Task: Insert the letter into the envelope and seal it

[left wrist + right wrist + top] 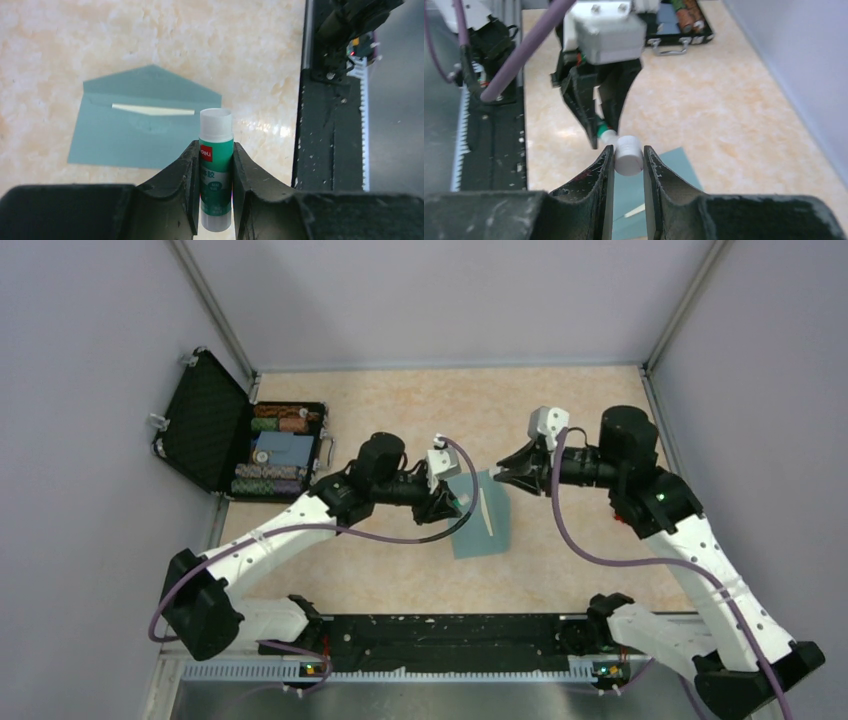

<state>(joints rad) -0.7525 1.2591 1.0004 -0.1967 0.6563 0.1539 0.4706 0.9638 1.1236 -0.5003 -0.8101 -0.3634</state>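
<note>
The teal envelope [485, 525] lies flat mid-table with its flap open; it also shows in the left wrist view [135, 135] and the right wrist view [674, 165]. A beige strip of the letter [152, 109] shows in its mouth. My left gripper [447, 502] is above the envelope's left edge, shut on a green and white glue stick [216, 165]. My right gripper [503, 472] faces it from the right, shut on the stick's white cap [629, 156]. The cap is still some way from the stick's white tip [605, 133]; they do not touch.
An open black case [215, 425] with poker chips stands at the far left of the table. The black mounting rail [450, 635] runs along the near edge. Grey walls close in the back and both sides.
</note>
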